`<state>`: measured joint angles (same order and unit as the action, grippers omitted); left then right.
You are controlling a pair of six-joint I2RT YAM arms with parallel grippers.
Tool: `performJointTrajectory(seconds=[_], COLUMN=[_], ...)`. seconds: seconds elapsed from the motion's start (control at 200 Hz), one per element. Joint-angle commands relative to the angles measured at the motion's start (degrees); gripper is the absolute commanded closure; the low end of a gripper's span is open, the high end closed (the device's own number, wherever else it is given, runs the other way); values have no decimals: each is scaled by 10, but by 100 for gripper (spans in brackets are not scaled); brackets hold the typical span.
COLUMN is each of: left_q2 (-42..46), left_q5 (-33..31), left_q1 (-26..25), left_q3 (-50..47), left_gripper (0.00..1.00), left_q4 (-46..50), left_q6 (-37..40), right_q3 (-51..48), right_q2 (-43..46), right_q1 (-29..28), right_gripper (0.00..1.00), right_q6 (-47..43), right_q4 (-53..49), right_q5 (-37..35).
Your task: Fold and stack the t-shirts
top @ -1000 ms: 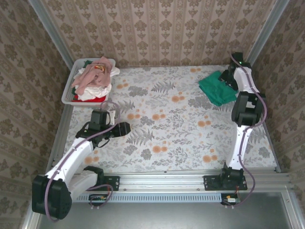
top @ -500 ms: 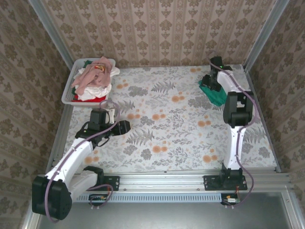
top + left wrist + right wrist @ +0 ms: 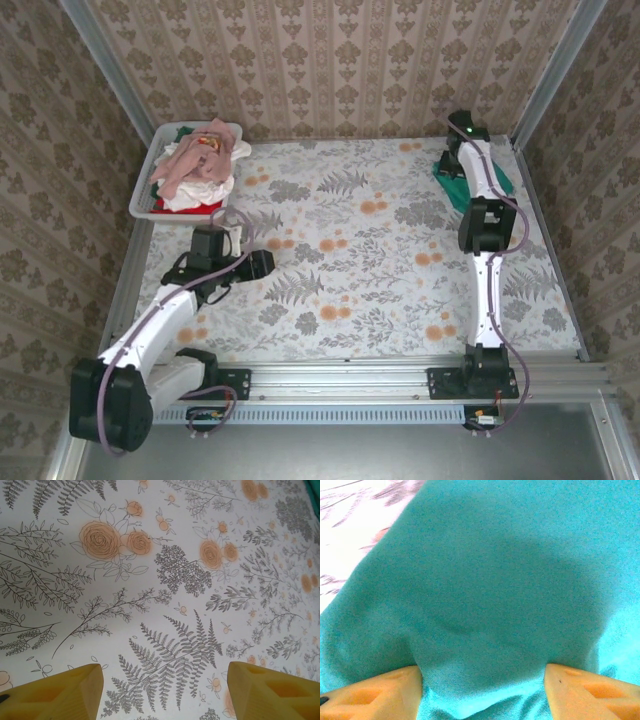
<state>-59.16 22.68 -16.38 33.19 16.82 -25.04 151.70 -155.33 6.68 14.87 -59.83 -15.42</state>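
A teal-green t-shirt (image 3: 492, 180) lies bunched at the table's far right corner. My right gripper (image 3: 453, 165) points down onto its left part. In the right wrist view the teal cloth (image 3: 485, 580) bulges up between the two yellow fingers (image 3: 375, 692), which stand wide apart, so my right gripper (image 3: 484, 692) is open with cloth in the gap. More t-shirts (image 3: 195, 165), pink, white and red, are heaped in the tub at the far left. My left gripper (image 3: 262, 266) hovers open over bare tablecloth, and nothing lies between the fingers of the left gripper (image 3: 165, 692).
The white plastic tub (image 3: 143, 198) stands at the far left corner. A floral tablecloth (image 3: 360, 270) covers the table. Metal rails run along the left and right edges, with patterned walls close behind.
My right arm swung left, then back toward the far right corner. The teal-green shirt went from a spread patch to a smaller bunch nearer the corner. The left arm barely moved.
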Motion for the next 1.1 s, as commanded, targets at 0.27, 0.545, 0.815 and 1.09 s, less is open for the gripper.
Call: performJointTrajectory(seconds=[0.27,0.545,0.815,1.09], left_q2=[-17,26,40,33], left_q5=[6,14,2,-6], left_q1=[5,5,6,24], left_q3=[27,0,2,14], left_gripper=[32,31,25,0], left_q4=[-20,-39,-31,-23], left_q6=[10,-8,2,21], right_q3=[-6,-275,-611,-591], right_q2=[54,264,394,323], right_q1=[67,54,70,90], right_gripper=[31,26,27,28], right_q6=[133,97,128,155], right_q4=[53,125,279,313], right_q5=[172,144,146,149])
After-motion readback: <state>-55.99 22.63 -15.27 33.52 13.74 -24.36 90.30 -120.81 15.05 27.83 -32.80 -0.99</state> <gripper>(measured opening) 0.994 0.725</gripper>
